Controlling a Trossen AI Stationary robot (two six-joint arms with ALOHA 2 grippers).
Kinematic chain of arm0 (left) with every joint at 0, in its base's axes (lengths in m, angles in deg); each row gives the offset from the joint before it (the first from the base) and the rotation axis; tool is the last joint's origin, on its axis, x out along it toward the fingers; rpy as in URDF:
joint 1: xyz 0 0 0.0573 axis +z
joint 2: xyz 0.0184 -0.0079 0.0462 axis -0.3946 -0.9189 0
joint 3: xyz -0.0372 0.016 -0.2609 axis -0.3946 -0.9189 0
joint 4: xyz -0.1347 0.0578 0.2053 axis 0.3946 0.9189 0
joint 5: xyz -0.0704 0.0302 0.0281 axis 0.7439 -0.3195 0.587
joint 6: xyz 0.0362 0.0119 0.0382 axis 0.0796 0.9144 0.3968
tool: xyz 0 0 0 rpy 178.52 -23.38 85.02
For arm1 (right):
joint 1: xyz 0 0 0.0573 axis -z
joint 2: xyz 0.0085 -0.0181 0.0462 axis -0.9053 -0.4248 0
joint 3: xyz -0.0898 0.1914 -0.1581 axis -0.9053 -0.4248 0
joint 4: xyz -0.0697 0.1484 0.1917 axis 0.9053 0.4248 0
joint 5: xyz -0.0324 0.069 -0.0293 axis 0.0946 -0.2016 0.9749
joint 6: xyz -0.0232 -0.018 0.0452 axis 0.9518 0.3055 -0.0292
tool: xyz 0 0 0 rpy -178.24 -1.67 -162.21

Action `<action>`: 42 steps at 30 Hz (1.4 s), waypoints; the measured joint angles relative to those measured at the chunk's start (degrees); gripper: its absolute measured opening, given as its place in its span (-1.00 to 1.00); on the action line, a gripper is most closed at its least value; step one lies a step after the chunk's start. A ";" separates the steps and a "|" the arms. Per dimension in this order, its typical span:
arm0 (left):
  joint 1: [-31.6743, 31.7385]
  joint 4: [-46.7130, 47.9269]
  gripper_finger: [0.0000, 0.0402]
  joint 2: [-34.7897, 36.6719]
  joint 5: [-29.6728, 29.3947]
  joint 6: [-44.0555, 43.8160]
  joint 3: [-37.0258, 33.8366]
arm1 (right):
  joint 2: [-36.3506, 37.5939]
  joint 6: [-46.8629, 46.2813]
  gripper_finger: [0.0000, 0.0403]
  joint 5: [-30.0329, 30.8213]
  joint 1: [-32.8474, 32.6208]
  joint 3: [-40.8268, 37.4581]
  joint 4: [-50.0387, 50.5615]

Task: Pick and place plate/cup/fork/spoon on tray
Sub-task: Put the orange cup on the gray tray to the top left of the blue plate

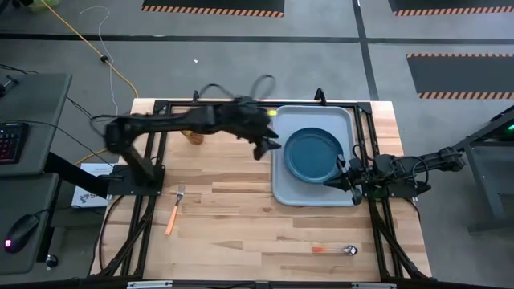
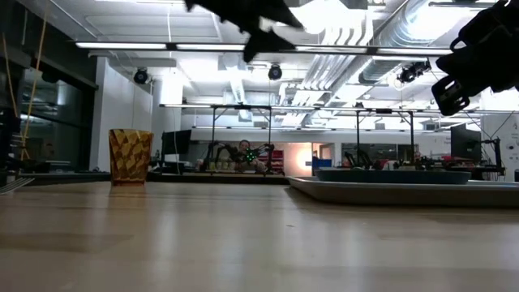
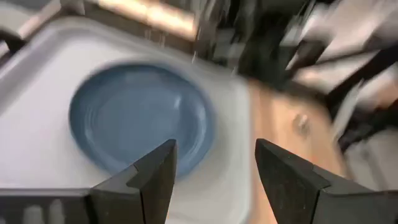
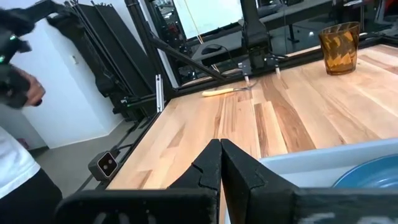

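The dark blue plate [image 1: 313, 154] lies flat in the light blue-grey tray [image 1: 289, 189] at the table's right. My left gripper [image 1: 269, 144] is open and empty, raised over the tray's left rim; its wrist view shows the plate [image 3: 134, 118] ahead of its fingers. My right gripper [image 1: 333, 181] is shut and empty, raised above the plate's near right edge [image 2: 450, 93]. The amber cup [image 1: 194, 136] stands upright on the table at the far left, partly behind my left arm. The orange-handled fork [image 1: 175, 210] lies at the near left. The spoon [image 1: 336, 250] lies at the near right.
Black frame rails run along the table's edges [image 1: 161, 185]. Bare wood lies between the fork and the tray [image 1: 233, 209]. A person shows beyond the table in the right wrist view [image 4: 15, 74].
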 joint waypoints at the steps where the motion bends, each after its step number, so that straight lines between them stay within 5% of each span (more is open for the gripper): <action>1: 0.10 -4.61 0.04 3.09 -0.07 -1.80 -3.79 | -0.03 0.00 -1.00 -0.01 0.00 0.00 0.01; 6: -0.50 -21.73 0.04 16.68 -6.64 -8.28 -20.68 | -0.03 0.01 -1.00 -0.02 0.00 0.00 0.01; 10: -1.21 -22.19 0.04 25.81 -13.11 -12.80 -28.15 | -0.03 0.58 -1.00 0.00 0.01 0.00 -0.01; 15: -1.30 -13.33 0.04 34.68 -14.29 -18.01 -30.77 | -0.07 3.21 -1.00 3.85 -0.01 -0.02 -3.10; 21: -0.15 1.86 0.04 43.79 -17.91 -18.65 -30.80 | -0.05 -10.56 -1.00 11.09 -0.01 -0.02 -24.68; 29: 1.52 13.63 0.04 52.49 -20.63 -14.13 -30.80 | -2.27 -1.81 -1.00 27.08 1.40 0.00 -52.20; 34: 1.53 15.16 0.04 54.35 -23.79 -10.37 -30.79 | -11.84 -5.87 -1.00 27.16 5.21 5.62 -49.36; 42: 1.50 14.84 0.04 54.37 -20.91 -6.07 -30.79 | -36.55 -10.15 -1.00 29.10 11.51 21.03 -37.17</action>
